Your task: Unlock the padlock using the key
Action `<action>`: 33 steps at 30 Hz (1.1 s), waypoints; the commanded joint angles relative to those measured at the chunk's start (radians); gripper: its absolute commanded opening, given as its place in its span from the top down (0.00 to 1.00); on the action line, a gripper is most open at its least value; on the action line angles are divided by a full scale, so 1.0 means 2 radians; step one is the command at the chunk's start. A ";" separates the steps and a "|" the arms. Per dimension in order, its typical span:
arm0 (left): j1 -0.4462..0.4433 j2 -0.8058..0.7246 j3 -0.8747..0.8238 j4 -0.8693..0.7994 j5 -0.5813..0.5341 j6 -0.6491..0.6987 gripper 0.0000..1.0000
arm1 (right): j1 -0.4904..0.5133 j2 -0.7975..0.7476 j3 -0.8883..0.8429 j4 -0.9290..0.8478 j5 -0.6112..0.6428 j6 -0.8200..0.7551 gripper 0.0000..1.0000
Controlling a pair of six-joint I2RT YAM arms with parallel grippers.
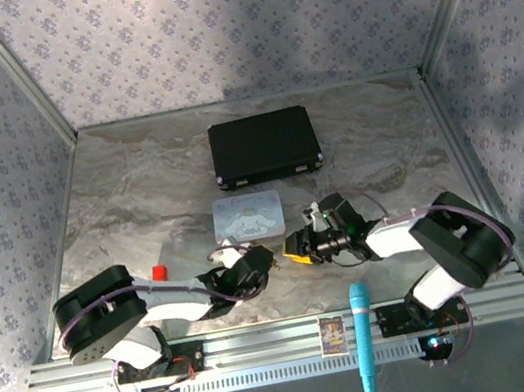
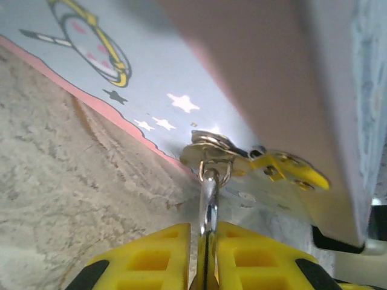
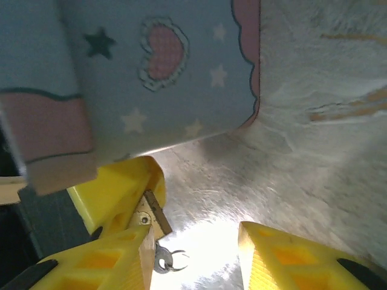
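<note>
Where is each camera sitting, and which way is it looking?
Top external: high behind the arms, looking down on the table; both arms and bases show.
Left wrist: on the left arm, looking along the left gripper, shut on the padlock by the tin.
Right wrist: on the right arm, looking past the open right gripper at table and tin.
Shared: both wrist views show the tin and the padlock.
</note>
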 commanded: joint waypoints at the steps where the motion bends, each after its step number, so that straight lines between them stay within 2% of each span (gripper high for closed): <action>1: -0.003 -0.007 0.007 -0.023 0.010 -0.006 1.00 | -0.002 -0.038 0.032 -0.161 0.050 -0.112 0.58; 4: -0.003 -0.015 0.009 -0.035 0.006 -0.001 1.00 | 0.028 -0.077 0.075 -0.271 0.141 -0.243 0.54; 6: -0.003 -0.020 0.009 -0.044 0.004 0.000 1.00 | 0.066 -0.114 0.083 -0.305 0.239 -0.313 0.41; 7: -0.003 -0.023 0.009 -0.047 0.004 0.000 1.00 | 0.080 -0.130 0.080 -0.307 0.276 -0.334 0.16; 8: -0.003 -0.025 0.009 -0.050 0.003 0.001 1.00 | 0.093 -0.150 0.075 -0.302 0.305 -0.361 0.01; 10: -0.001 -0.030 0.007 -0.052 0.003 0.000 1.00 | 0.109 -0.179 0.062 -0.281 0.327 -0.409 0.05; 14: 0.014 -0.043 -0.008 -0.037 0.019 -0.004 1.00 | 0.138 -0.197 0.046 -0.223 0.318 -0.471 0.20; 17: 0.017 -0.062 -0.007 -0.062 0.019 0.003 1.00 | 0.174 -0.175 0.050 -0.204 0.332 -0.494 0.26; 24: 0.017 -0.077 -0.006 -0.072 0.020 0.007 1.00 | 0.235 -0.104 0.059 -0.151 0.370 -0.515 0.48; 29: 0.017 -0.065 -0.005 -0.053 0.034 0.004 1.00 | 0.254 -0.067 0.070 -0.114 0.396 -0.516 0.56; 33: 0.017 -0.066 -0.004 -0.050 0.037 0.002 1.00 | 0.257 -0.041 0.074 -0.098 0.394 -0.514 0.57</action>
